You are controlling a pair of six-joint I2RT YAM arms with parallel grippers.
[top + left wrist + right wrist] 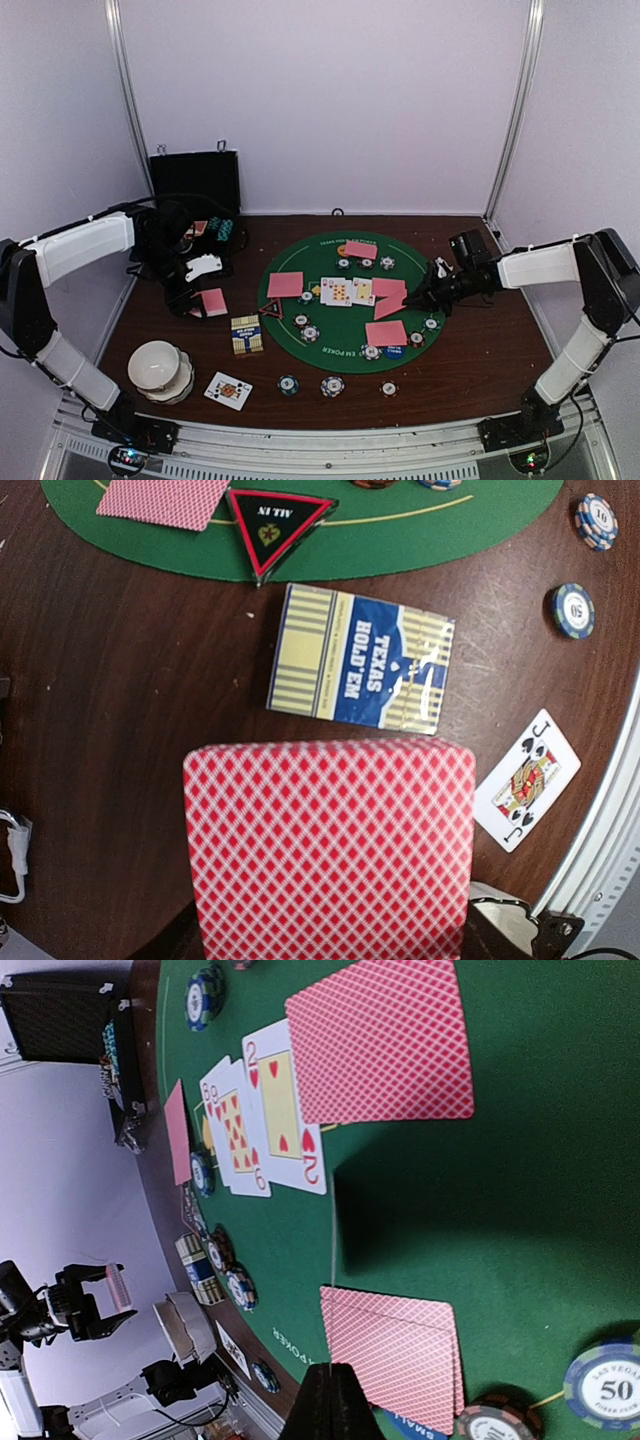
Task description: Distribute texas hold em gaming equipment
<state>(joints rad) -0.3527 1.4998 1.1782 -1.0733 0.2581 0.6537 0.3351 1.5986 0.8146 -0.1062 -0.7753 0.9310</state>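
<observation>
- A deck of pink-backed cards (330,850) is gripped face down by the left gripper (198,298). Its fingers grip the deck by its sides, and the deck is held over the wooden table (470,370), off the left side of the green mat (350,322).
- The right gripper (330,1405) is shut with a pink-backed card between its fingers. It is poised low over the right part of the mat, just above a face-down card (395,1355).
- The step in hand is judged to be the dealing of the held card onto the mat. Face-down cards are seen at the mat's left, far, right and near-right places. The near-left place, where only chips (310,333) lie, seems the likely target, though this cannot be settled.
- The card is best carried level and low over the mat, so that it is laid flat rather than dropped on a corner.
- The triangle marker (275,525), which straddles the mat's near-left rim, and the card box (360,670), just outside that rim, should be passed without being nudged.
- The fingers should be opened only once the card's free edge rests on the mat. The gripper should then be drawn back along the card's plane, so that the card is not dragged off.
- The face-up cards (345,290) at the mat's centre should be left uncovered.
</observation>
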